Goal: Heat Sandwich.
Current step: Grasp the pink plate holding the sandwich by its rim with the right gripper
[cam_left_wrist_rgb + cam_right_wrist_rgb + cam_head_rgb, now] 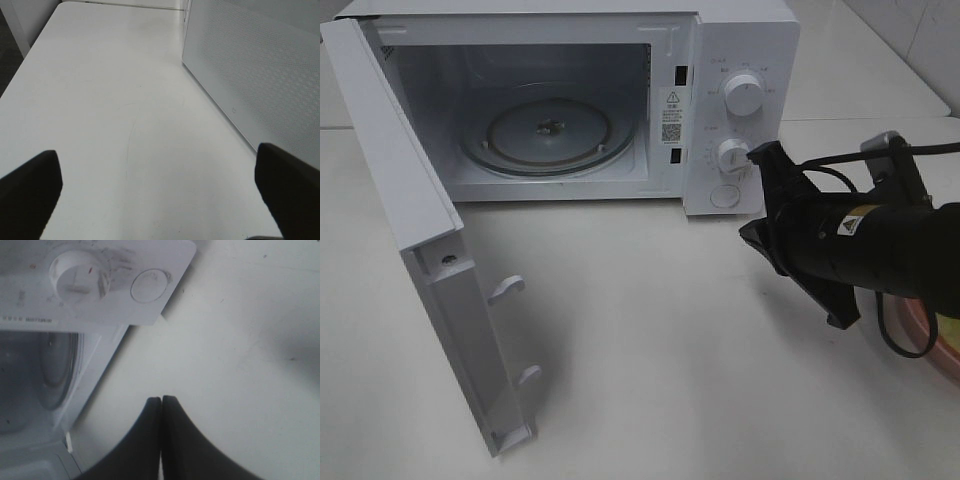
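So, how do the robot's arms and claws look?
The right arm is a black cylinder with a small white triangle sticker and black cables looping by it. The right claw has two black, curved, tapering fingers. The left claw shows two blunt black fingers; its arm is not visible.

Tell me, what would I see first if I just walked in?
The big white microwave at the back of the table, its door swung wide open and the glass turntable inside bare. Next, the black right gripper, jaws shut, close by the microwave's knobs.
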Action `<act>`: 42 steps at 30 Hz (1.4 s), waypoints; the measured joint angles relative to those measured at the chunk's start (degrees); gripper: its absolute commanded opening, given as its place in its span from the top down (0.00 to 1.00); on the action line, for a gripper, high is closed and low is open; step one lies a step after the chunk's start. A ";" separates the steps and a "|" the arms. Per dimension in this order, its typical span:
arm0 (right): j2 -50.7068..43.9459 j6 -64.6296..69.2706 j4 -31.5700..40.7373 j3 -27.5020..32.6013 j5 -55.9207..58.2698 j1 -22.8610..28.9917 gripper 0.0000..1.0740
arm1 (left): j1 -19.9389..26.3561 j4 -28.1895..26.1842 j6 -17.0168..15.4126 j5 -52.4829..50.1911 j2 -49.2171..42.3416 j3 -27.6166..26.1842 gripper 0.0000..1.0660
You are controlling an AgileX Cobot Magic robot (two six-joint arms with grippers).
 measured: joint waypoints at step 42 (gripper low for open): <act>-17.70 -56.61 -31.05 -19.48 71.51 0.00 0.74 | 0.00 0.00 0.00 0.00 0.00 0.00 0.06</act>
